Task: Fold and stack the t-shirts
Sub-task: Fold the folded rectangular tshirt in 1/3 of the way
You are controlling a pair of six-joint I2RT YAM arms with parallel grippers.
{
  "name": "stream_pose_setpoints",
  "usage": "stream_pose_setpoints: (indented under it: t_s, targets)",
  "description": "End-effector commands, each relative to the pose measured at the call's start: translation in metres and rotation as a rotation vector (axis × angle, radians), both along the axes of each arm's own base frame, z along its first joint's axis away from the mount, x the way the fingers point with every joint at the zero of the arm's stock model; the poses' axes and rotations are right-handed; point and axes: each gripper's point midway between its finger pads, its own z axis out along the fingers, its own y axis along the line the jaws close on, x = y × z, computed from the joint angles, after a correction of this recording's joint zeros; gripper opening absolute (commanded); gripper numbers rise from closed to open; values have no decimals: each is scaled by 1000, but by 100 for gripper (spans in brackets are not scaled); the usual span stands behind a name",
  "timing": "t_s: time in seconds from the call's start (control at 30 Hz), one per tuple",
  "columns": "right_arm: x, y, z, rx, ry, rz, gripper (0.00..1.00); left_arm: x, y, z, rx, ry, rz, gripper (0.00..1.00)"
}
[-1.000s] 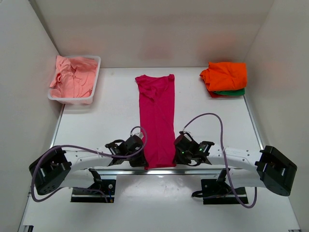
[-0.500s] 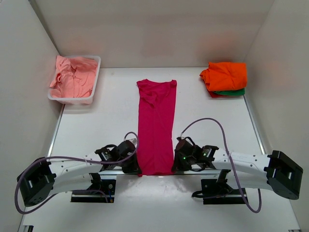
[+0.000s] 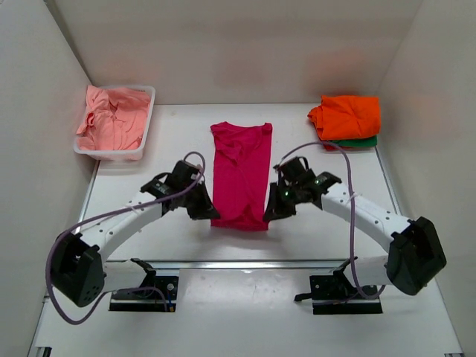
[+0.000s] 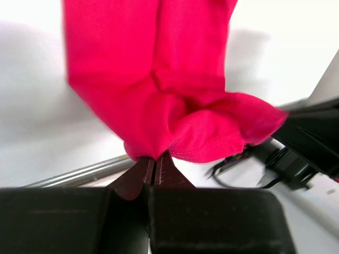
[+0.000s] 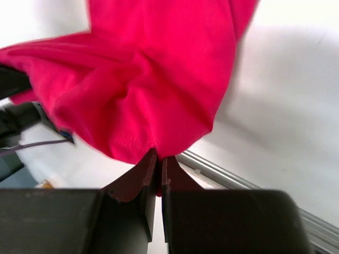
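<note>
Both arms have swung in from the near rail, taking the hem of the magenta shirt [image 3: 239, 167] with them, so the cloth now ends much farther from me than it did a second ago. My left gripper [image 3: 207, 212] is pinched tight on the hem corner nearer the tub [image 3: 146, 119], and my right gripper [image 3: 269, 212] is pinched just as tight on the corner farther from it. Both wrist views show magenta cloth bunched right at the closed fingertips. The shirt lies to the right of the tub, its collar end level with it, and the rest runs in a narrow strip toward me. To fold it well, I judge I should keep both corners at the same height and the same spacing, carry them toward the collar together, and lay the hem down square on the collar end before letting go. If one side leads, the fold will skew, and if I pull the corners apart the strip will open. The tub holds a rumpled heap of salmon shirts [image 3: 111, 119], unfolded and riding up over its rim. Well to the right of the tub, past the magenta shirt, the orange shirt [image 3: 348, 115] sits folded on the green shirt [image 3: 358, 141]. The finished fold should go on top of them.
</note>
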Motion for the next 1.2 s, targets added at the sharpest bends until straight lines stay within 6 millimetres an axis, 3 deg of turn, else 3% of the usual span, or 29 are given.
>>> stream_pose_setpoints:
  t_s: [0.0, 0.07, 0.17, 0.3, 0.67, 1.17]
  targets:
    - [22, -2, 30, 31, -13, 83, 0, 22, 11, 21, -2, 16, 29, 6]
    - [41, -7, 30, 5, -4, 85, 0, 40, 9, 31, -2, -1, 43, 7]
    - [66, -9, 39, 21, -13, 67, 0, 52, 6, 25, 13, 31, 35, 9]
    - [90, -9, 34, 38, -11, 50, 0, 75, 6, 19, 12, 52, 46, 10]
    - [142, -1, 24, 11, -14, 41, 0, 134, 16, 9, 24, 57, 58, 14]
    - [194, -14, 5, -12, 10, -19, 0, 182, 9, -10, 49, 96, 17, 22]
